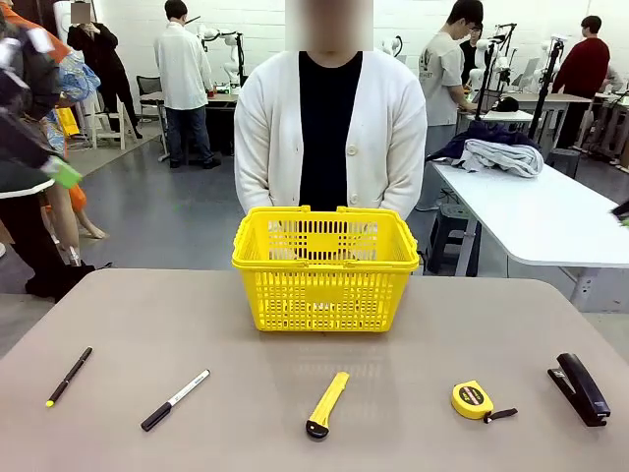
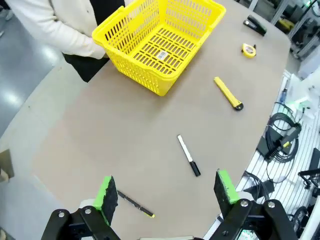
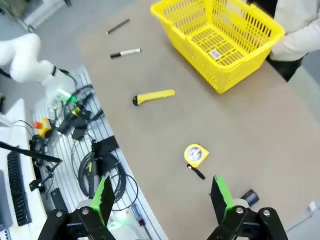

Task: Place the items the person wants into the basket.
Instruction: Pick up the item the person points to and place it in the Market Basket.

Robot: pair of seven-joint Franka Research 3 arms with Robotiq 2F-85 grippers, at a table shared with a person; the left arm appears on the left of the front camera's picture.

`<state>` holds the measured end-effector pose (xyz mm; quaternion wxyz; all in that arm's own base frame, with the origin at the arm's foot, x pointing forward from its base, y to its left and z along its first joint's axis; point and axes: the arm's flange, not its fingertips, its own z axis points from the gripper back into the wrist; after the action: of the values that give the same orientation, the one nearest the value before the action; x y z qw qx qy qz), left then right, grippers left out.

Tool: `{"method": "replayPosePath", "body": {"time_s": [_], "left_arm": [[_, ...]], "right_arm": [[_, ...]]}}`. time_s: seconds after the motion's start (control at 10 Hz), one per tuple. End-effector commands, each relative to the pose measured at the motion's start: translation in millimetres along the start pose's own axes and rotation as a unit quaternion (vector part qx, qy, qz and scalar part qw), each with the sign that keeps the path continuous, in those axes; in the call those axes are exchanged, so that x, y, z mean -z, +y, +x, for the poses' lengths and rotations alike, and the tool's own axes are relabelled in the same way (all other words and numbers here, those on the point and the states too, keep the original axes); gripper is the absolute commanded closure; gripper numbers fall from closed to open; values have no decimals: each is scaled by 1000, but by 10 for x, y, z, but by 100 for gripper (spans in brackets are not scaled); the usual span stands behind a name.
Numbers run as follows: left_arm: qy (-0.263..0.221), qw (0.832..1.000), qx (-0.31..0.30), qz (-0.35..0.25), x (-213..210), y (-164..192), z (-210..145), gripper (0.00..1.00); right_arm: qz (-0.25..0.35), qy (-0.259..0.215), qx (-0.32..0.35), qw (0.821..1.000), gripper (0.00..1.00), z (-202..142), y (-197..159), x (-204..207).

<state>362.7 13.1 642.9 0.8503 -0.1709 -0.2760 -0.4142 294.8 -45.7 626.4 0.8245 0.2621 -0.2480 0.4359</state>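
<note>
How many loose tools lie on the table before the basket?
5, from the robot's left: black pen, white-barrelled marker, yellow utility knife, yellow tape measure, black stapler. None appears hidden.

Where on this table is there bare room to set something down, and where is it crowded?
Bare table lies on both sides of the basket and in the band between it and the near row. Crowded: that row, pen, marker, knife, tape measure, stapler, with modest gaps between them.

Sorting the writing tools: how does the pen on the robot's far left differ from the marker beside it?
The pen is thinner and black with a yellow-green end; the marker is thicker, with a white barrel and black cap. The pen lies left of the marker. Both lie flat, slanted alike.
</note>
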Motion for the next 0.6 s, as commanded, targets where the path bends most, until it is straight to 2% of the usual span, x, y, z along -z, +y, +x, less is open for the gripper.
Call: {"method": "replayPosePath", "body": {"time_s": [0.0, 0.3, 0.5], "left_arm": [[-29, 999, -13, -14, -263, 94, -274, 0], [-69, 996, -47, -12, -688, 230, -765, 0], [-99, 994, -46, -25, -787, 225, -924, 0]], "right_arm": [[5, -64, 4, 998, 0, -259, 91, -256], [-10, -136, 2, 991, 0, -645, 153, -772], [-19, -168, 2, 986, 0, -846, 168, -993]]}}
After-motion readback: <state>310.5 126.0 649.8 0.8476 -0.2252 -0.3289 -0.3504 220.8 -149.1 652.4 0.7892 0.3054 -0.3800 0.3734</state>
